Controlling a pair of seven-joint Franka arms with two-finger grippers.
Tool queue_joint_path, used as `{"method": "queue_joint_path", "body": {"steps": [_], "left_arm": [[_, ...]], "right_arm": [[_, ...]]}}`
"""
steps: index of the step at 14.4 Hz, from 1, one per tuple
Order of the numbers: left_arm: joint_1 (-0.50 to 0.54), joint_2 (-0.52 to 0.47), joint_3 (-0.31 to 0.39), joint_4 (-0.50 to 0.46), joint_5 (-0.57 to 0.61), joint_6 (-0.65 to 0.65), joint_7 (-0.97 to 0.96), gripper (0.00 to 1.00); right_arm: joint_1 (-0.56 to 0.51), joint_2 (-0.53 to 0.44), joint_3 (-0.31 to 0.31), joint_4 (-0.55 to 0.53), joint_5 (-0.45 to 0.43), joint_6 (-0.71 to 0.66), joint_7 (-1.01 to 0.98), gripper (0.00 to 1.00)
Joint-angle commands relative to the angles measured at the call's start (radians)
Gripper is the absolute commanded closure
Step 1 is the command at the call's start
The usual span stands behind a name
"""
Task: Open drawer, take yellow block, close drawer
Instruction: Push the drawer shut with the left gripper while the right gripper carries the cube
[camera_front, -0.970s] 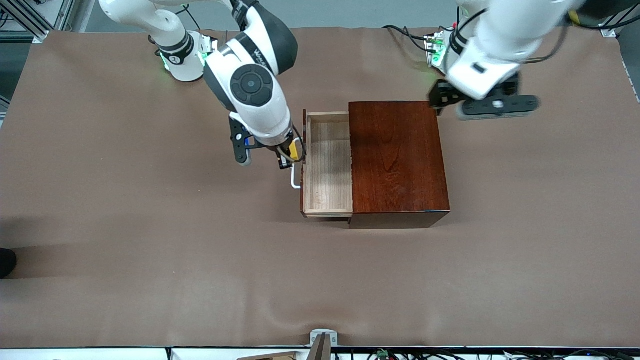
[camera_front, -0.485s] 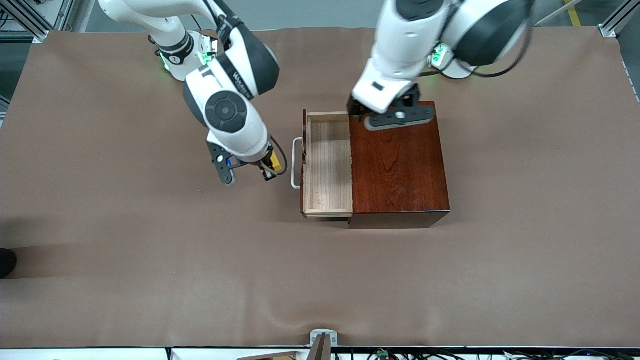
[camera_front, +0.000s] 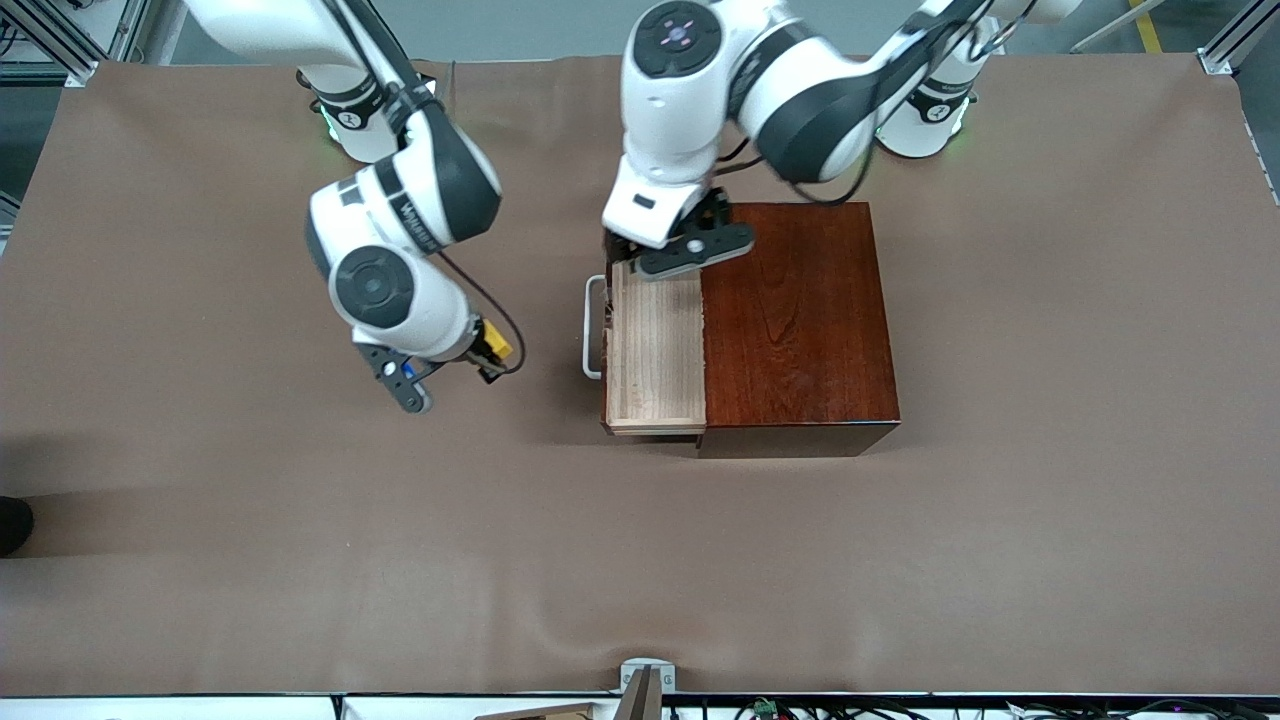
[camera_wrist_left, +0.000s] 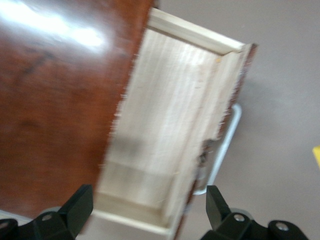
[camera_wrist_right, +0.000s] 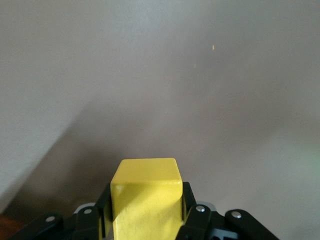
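The drawer (camera_front: 655, 350) stands pulled out of the dark red box (camera_front: 795, 320), its pale wooden floor bare and its white handle (camera_front: 592, 328) at the drawer's nine o'clock side in the front view, toward the right arm's end of the table. The yellow block (camera_front: 497, 346) is out of the drawer: it sits clamped between the fingers of the right gripper (camera_front: 487, 355), which hangs over the brown table cover (camera_front: 250, 520) at about nine o'clock from the handle and well apart from it. In the right wrist view the block (camera_wrist_right: 145, 205) fills the gap between the two dark fingers (camera_wrist_right: 195, 220), with only plain cover under it. The left gripper (camera_front: 668, 250) is over the twelve o'clock end of the drawer, beside the edge of the box top. In the left wrist view its fingers (camera_wrist_left: 77, 204) stand spread wide, one on each side of the drawer (camera_wrist_left: 170, 125), with nothing between them but the tray below, and the handle (camera_wrist_left: 225, 145) shows just outside the drawer front.
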Motion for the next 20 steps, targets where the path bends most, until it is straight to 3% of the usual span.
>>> {"method": "queue_joint_path", "body": {"steps": [1,7,13,20], "left_arm": [[-0.085,0.121,0.024,0.109,0.08,0.068,-0.159,0.0],[-0.465,0.253,0.404,0.226,0.08,0.227,-0.404,0.0],[-0.528,0.353,0.445,0.258,0.08,0.385,-0.59,0.0],[-0.562,0.37,0.502,0.241,0.085,0.363,-0.631,0.0]], "right_arm": [[-0.052,-0.044,0.017,-0.061,-0.021,0.007,-0.132,0.93],[-0.158,-0.051,0.015,-0.112,-0.036,0.024,-0.355,0.92],[-0.266,-0.116,0.015,-0.241,-0.042,0.116,-0.594,0.92],[-0.373,-0.162,0.015,-0.393,-0.083,0.27,-0.844,0.91]]}}
